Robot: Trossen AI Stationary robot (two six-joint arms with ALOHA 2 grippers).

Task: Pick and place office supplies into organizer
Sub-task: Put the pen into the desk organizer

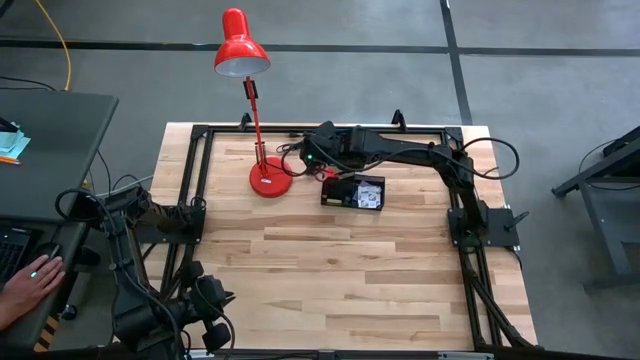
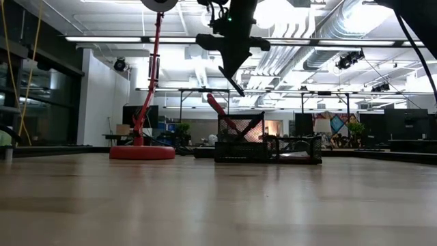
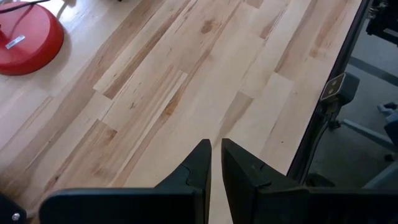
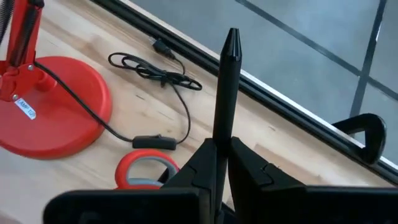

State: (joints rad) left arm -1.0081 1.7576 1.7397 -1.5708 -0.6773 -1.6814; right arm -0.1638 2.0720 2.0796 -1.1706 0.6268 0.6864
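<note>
Overhead looking down, table-level looking across, both sharing red lamp (image 1: 258,120)

The pale wooden plank table (image 1: 340,270) lies bare from centre toward six o'clock, giving wide passage there. Obstacles crowd twelve o'clock: the red desk lamp's round base (image 1: 268,179) with its slanted stem, its thin black power cord (image 4: 155,73) looped along the far edge, and just beside them at one o'clock the small black rectangular organizer tray (image 1: 354,191). The right gripper (image 2: 233,76), clamped on a thin dark pen (image 4: 226,87), hangs above the tray. The folded left arm's gripper (image 3: 214,162) occupies the seven o'clock corner.
</note>
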